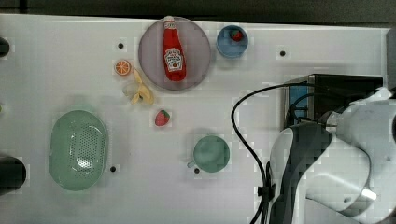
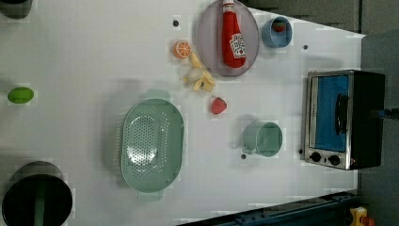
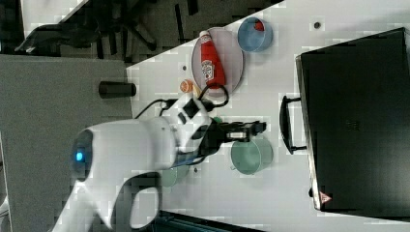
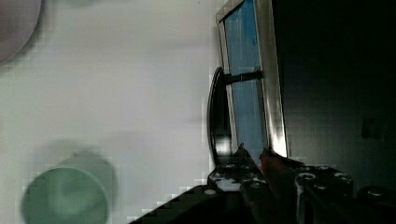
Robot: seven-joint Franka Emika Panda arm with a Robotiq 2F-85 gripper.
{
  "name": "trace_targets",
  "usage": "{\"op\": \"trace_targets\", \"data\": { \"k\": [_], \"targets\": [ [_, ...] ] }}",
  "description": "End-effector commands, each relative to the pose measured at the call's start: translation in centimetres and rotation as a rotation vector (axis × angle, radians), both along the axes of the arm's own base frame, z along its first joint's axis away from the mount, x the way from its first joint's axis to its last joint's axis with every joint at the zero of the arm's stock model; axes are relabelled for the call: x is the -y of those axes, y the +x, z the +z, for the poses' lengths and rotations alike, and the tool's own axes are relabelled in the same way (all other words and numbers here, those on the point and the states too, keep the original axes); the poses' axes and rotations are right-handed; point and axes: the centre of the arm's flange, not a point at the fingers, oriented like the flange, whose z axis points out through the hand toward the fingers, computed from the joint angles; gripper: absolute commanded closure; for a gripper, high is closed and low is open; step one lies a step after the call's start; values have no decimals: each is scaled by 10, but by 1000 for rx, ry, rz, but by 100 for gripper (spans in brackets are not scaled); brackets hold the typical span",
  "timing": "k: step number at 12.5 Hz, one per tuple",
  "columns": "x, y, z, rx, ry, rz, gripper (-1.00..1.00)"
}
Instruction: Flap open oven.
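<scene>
On the white table [image 2: 70, 56], the oven [image 2: 343, 120] serves as the landmark: it sits at the left view's right edge, its blue glass door [image 2: 331, 113] shut flat within the silver frame and facing the rest of the tabletop. A dark bar handle [image 2: 340, 114] runs along the door's outer side, and two black knobs [image 2: 324, 158] sit at the frame's lower end in the left view.

Just in front of the oven's door stands a green mug [image 2: 263, 138], near the knob end. Farther out from the oven lies a strawberry [image 2: 218, 105], then a peeled banana [image 2: 200, 77] and an orange half [image 2: 182, 49]. A grey plate [image 2: 207, 42] carrying a ketchup bottle [image 2: 234, 35] lies beyond the oven's handle end, and a blue cup [image 2: 276, 32] with something red inside stands between that plate and the oven. Well apart from the oven, a green colander [image 2: 151, 145] rests mouth up, and a lime [image 2: 20, 95] lies farther away still.

In the right view the gripper [image 3: 260, 127] reaches toward the oven, its tip near the handle but apart from it, above the mug. The wrist view shows the gripper [image 4: 254, 154] close before the door frame beside the handle's end. The jaws are nearly shut. The white arm [image 1: 327, 158] covers much of the oven in the top view.
</scene>
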Motion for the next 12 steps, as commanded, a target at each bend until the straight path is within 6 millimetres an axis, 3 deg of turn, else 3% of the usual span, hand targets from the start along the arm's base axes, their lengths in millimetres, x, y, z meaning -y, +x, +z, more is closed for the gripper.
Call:
{"op": "trace_targets", "data": {
  "k": [1, 7, 12],
  "targets": [
    [9, -8, -39, -24, -9, 90, 65],
    [7, -16, -112, 1, -58, 101, 65],
    [-13, -4, -135, -12, -83, 151, 65]
  ]
}}
